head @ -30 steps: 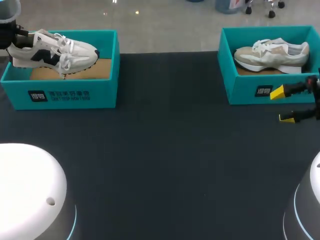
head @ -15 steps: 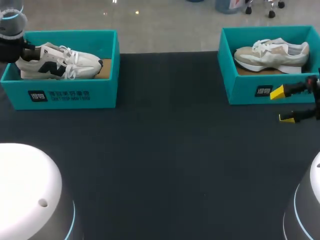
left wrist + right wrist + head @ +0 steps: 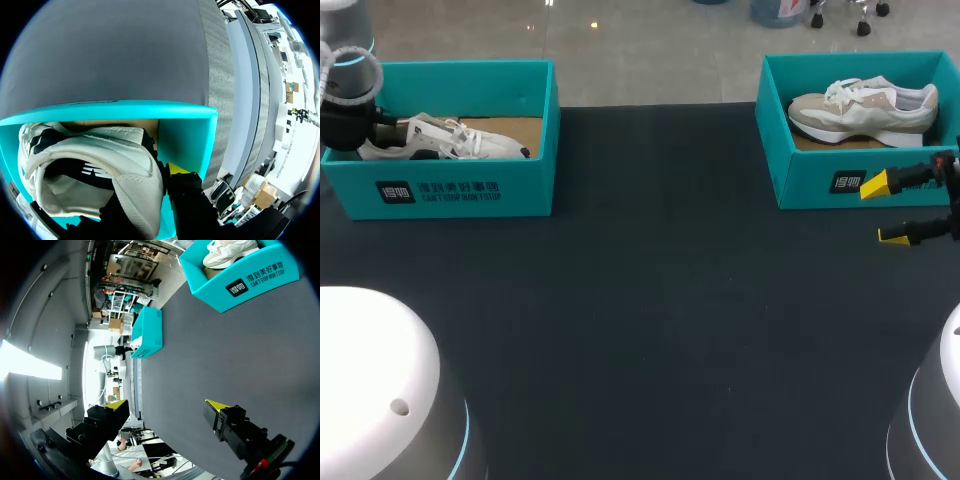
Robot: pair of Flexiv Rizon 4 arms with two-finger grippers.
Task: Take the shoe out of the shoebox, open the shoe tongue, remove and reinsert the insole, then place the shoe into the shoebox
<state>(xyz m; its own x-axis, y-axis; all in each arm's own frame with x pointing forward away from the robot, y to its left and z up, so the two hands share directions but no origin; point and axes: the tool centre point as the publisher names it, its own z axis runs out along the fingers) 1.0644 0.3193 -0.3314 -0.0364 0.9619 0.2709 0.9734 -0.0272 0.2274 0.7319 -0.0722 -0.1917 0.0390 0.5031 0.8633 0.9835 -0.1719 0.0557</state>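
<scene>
A white shoe with black side marks [image 3: 450, 142] lies low inside the teal left shoebox [image 3: 460, 190], toe toward the table's middle. My left gripper [image 3: 365, 140] is at its heel, inside the box's left end. In the left wrist view the heel collar [image 3: 135, 180] sits pinched between the fingers, one yellow tip [image 3: 177, 168] showing beside it, so my left gripper [image 3: 150, 175] is shut on the shoe. My right gripper [image 3: 885, 210] hangs open over the mat in front of the right shoebox [image 3: 820, 180], nothing between its fingers [image 3: 117, 405].
A beige shoe [image 3: 865, 108] rests in the teal right shoebox at the back right, also seen ahead of my right gripper [image 3: 167, 405] as the beige shoe [image 3: 227, 250]. Dark mat [image 3: 650, 300] spreads between and in front of the boxes.
My left arm has lowered the white shoe from above the box rim down into the left shoebox. The right arm has not moved.
</scene>
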